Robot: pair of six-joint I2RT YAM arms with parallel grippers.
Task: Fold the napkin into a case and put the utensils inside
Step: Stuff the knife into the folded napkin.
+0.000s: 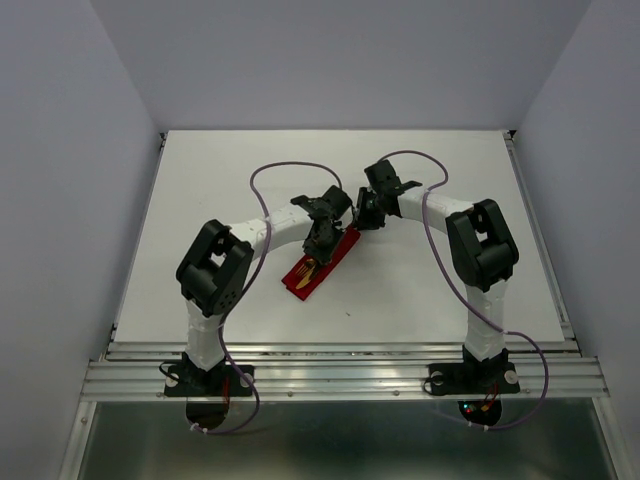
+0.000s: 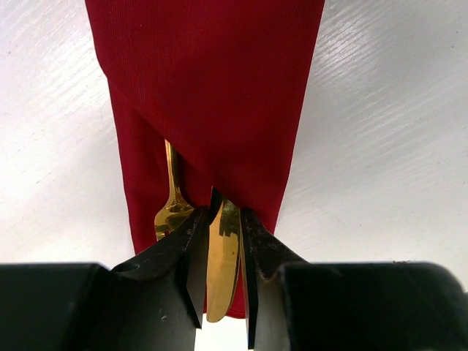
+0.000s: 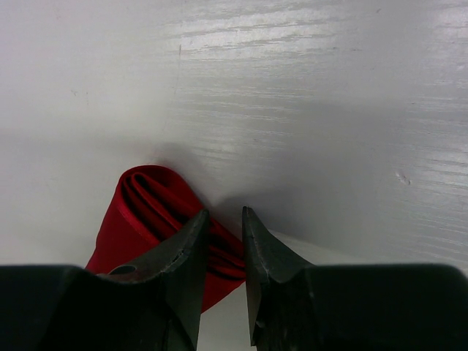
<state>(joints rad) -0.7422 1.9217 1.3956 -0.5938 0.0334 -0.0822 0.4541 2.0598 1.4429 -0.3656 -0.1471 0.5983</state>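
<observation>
Snugly, the knife (image 2: 223, 270) sits between the left gripper's (image 2: 228, 206) jaws.

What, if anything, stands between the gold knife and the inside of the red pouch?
Nothing visible does. The knife, between the fingers of the left gripper, already has its far end tucked under the slanted flap of the pouch. The fork lies beside it on the left, also partly inside, not across its path.
</observation>
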